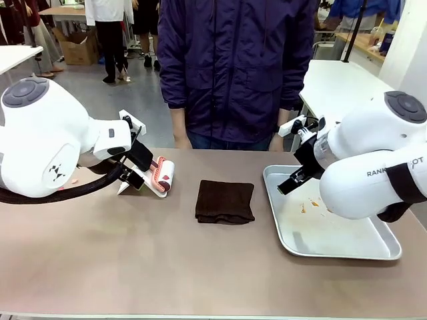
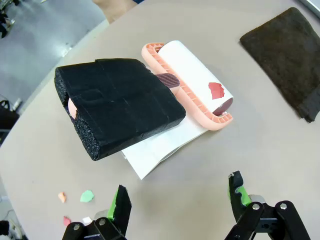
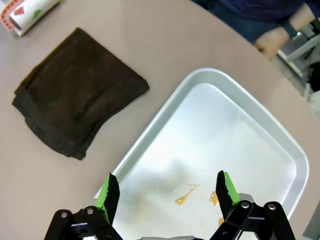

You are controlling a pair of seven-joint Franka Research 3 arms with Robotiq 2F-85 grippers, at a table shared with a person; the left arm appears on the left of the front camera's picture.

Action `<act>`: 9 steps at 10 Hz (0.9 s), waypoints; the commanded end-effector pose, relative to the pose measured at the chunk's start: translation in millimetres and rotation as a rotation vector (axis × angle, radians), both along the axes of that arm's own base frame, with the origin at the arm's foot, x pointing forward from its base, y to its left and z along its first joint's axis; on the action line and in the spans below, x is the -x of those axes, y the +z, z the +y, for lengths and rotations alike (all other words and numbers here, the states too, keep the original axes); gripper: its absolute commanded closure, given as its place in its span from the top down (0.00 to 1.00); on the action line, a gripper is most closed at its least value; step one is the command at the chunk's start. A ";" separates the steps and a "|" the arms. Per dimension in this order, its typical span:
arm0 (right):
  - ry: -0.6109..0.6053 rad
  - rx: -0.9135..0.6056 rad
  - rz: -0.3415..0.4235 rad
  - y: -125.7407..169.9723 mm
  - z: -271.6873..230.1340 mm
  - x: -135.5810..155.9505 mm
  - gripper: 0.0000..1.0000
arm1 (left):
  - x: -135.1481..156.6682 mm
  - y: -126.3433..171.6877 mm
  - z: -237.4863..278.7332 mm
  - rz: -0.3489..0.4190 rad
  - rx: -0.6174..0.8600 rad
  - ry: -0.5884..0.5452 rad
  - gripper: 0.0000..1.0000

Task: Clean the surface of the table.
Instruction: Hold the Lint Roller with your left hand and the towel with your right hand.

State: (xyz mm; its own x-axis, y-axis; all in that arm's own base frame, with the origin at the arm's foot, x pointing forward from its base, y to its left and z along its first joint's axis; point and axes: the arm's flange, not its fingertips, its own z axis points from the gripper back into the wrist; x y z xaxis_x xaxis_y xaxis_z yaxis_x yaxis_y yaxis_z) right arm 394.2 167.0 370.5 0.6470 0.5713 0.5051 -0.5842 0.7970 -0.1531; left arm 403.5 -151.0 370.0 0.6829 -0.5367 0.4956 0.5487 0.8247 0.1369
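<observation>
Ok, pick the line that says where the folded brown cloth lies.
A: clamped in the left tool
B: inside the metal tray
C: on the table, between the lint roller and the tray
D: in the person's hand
C: the cloth lies flat on the table, with the lint roller on one side and the tray on the other, touching neither.

Taupe table [image 1: 133, 267] carrying pink lint roller [image 2: 187, 75] on white sheet [image 2: 160, 150] just ahead of left gripper [image 2: 177, 187], coloured scraps [image 2: 86, 196] beside its finger, folded dark cloth [image 1: 225, 201] between both grippers, orange-smeared silver tray [image 1: 333, 255] ahead of right gripper [image 3: 167, 179].
</observation>
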 end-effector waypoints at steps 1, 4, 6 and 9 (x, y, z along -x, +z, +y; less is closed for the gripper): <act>0.000 -0.001 0.000 0.1 0.0 -0.1 1.00 | 0.0 0.1 -0.1 0.000 0.000 -0.001 1.00; 0.000 -0.001 0.000 0.1 0.0 -0.1 1.00 | 0.0 0.1 -0.1 0.000 0.000 -0.001 1.00; 0.000 -0.001 0.000 0.1 0.0 -0.1 1.00 | 0.0 0.1 -0.1 0.000 0.000 -0.001 1.00; 0.000 -0.001 0.000 0.1 0.0 -0.1 1.00 | 0.0 0.1 -0.1 0.000 0.000 -0.001 1.00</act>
